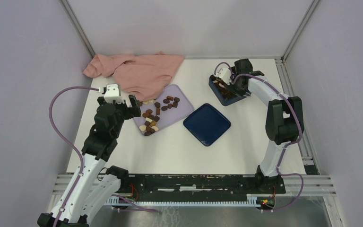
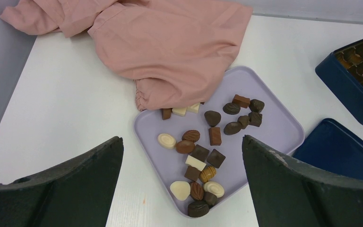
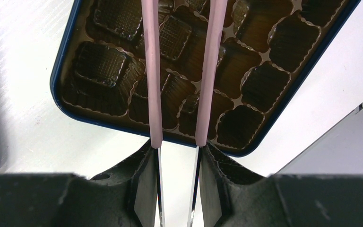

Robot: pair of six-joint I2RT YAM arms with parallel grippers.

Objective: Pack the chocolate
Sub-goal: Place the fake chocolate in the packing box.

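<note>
The chocolate (image 2: pixel 203 156) lies as several small dark, light brown and cream pieces on a lilac tray (image 2: pixel 274 127), also seen from above (image 1: pixel 157 116). My left gripper (image 2: pixel 182 142) hangs open over the tray's near-left part (image 1: pixel 134 106), holding nothing. My right gripper (image 3: pixel 177 146) is shut on a pair of pink-tipped metal tongs (image 3: pixel 152 71). The tongs reach over the dark blue box (image 3: pixel 66 71) with its brown grid insert (image 3: pixel 260 82). Their tips run out of the right wrist view, so I cannot tell whether they hold a piece. From above, the right gripper (image 1: pixel 231 75) is over the box (image 1: pixel 216 90).
A pink cloth (image 1: pixel 137 71) lies at the back left, with its edge draped over the tray's far corner (image 2: pixel 170 90). The box's dark blue lid (image 1: pixel 207 124) rests between tray and box. Grey walls close in the table on three sides.
</note>
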